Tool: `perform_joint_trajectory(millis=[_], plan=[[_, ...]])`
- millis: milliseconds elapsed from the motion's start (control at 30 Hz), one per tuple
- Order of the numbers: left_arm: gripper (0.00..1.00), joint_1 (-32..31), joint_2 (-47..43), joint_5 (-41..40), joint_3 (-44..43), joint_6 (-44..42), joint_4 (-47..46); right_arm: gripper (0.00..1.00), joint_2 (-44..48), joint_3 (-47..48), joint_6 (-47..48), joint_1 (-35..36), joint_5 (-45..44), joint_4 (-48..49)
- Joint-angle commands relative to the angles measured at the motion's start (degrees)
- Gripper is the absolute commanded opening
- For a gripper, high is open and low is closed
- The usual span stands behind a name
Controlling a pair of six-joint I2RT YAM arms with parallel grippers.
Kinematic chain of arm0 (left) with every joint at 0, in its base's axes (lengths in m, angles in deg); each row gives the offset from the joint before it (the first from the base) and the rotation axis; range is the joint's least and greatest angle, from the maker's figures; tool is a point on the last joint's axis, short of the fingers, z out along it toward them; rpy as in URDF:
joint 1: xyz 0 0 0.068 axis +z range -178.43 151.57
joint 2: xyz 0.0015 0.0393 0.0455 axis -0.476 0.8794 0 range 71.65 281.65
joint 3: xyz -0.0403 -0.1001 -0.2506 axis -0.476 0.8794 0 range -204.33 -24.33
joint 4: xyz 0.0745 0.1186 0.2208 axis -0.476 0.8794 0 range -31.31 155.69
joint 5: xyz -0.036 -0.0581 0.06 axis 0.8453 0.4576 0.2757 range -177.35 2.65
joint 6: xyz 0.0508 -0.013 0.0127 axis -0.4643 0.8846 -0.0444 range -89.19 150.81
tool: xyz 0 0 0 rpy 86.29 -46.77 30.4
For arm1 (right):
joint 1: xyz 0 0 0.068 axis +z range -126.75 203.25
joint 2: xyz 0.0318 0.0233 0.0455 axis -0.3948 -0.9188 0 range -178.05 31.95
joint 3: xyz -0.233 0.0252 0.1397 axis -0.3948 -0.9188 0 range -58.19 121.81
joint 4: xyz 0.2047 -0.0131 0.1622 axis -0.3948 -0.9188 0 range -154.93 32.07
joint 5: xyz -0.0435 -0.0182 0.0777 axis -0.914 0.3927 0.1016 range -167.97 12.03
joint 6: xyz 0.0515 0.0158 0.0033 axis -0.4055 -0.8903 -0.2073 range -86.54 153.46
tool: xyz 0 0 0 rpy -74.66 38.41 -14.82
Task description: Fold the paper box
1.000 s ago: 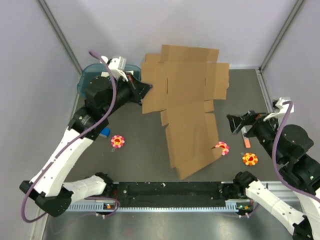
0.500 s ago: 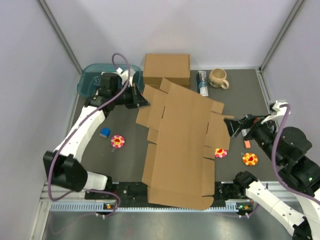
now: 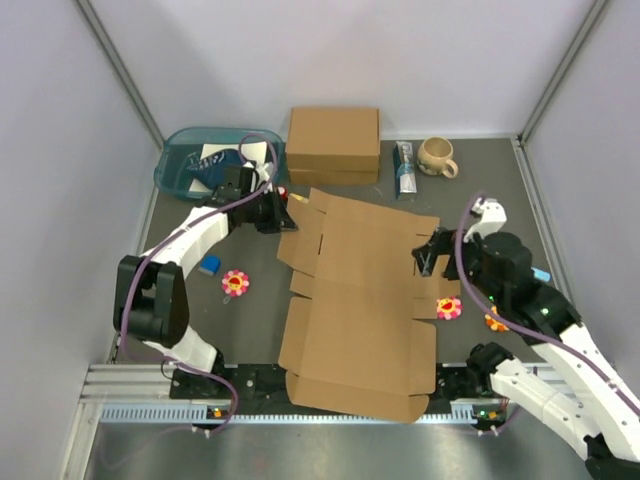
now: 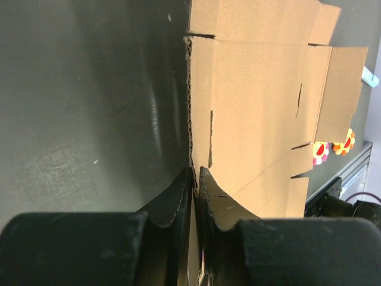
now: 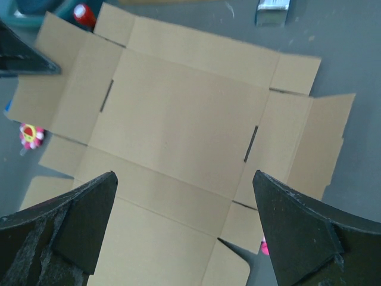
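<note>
The paper box (image 3: 360, 300) is unfolded, its far-left edge held up off the table (image 3: 245, 335), its long axis running out from the arm bases. The left gripper (image 4: 196, 174) is pinched tight on its far-left flap edge, with the sheet spreading ahead and rightward. The right gripper (image 3: 430, 256) hangs wide open and empty just over the right flaps.

Between left gripper (image 3: 284, 215) and right gripper (image 3: 430, 258): box (image 3: 360, 300), unfolded, far-left side lifted off table (image 3: 250, 330), reaching back toward the arm bases. Left flap edge pinched between left gripper's fingers; right flaps below right gripper's spread fingers. Behind left gripper: tub (image 3: 180, 170). Behind and between both grippers: carton (image 3: 333, 140), just beyond box. Behind right gripper: packet (image 3: 404, 168), with mug (image 3: 437, 155) just right of it. Before left gripper: block (image 3: 209, 265), then first flower (image 3: 236, 283). Before right gripper: second flower (image 3: 449, 308) at box's right edge, third flower (image 3: 495, 322) right of that.
</note>
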Motion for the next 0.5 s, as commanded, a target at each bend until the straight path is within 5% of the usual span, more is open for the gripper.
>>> perform_joint_trajectory(millis=[0,67,167,333,467], plan=[[0.2,0.7,-0.2,-2.0,-6.7,-4.7,4.0,0.99,-5.0,-2.3,-3.8,0.4,2.1,8.9],[0.39,0.7,-1.6,-4.7,-8.6,-6.7,7.0,0.98,-6.6,-3.0,-4.3,0.4,2.9,12.2],[0.46,0.9,-4.1,-10.4,-8.8,-6.8,8.6,0.96,-11.1,-4.6,-5.7,0.4,3.9,17.1],[0.46,0.8,-8.2,-16.2,-6.4,-4.1,9.6,0.89,-20.4,-7.2,-7.5,0.5,6.9,25.1],[0.45,0.7,-11.5,-11.4,-2.0,0.1,0.8,0.72,-27.7,-9.3,-8.2,0.6,9.5,33.8]])
